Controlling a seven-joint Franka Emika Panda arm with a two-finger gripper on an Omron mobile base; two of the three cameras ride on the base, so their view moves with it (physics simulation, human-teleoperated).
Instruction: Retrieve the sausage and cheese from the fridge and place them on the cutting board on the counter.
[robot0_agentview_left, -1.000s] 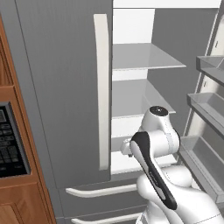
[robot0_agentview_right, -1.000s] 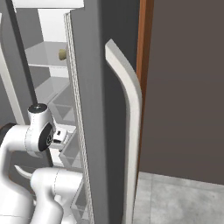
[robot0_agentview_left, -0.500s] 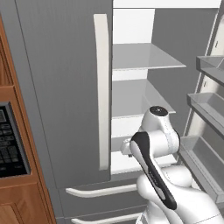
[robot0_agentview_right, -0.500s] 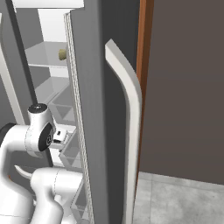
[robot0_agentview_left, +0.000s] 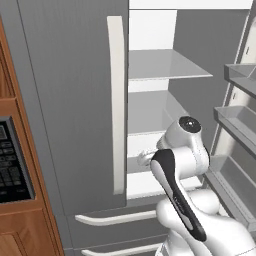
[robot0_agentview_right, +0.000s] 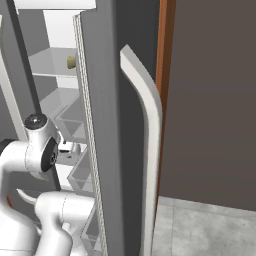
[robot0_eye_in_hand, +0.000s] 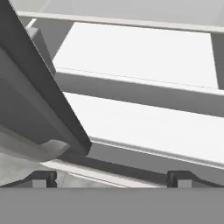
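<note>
The fridge (robot0_agentview_left: 75, 100) stands before me with its left door shut and its right door (robot0_agentview_right: 107, 125) swung open. My gripper (robot0_agentview_left: 141, 158) reaches low into the open side, at the level of a lower white shelf (robot0_eye_in_hand: 144, 127). In the hand view the gripper (robot0_eye_in_hand: 111, 178) is open, its two tips wide apart with nothing between them. A small pale yellow-green chunk, the cheese (robot0_agentview_right: 71, 62), sits on an upper shelf, above and beyond the gripper (robot0_agentview_right: 70, 148). The sausage, the cutting board and the counter are out of view.
The shut left door's edge (robot0_eye_in_hand: 39, 100) runs close by the gripper's left side. Door bins (robot0_agentview_left: 240, 120) line the open right door. Two drawers with white bars (robot0_agentview_left: 115, 218) lie below. A wooden cabinet with a dark control panel (robot0_agentview_left: 10, 160) stands left.
</note>
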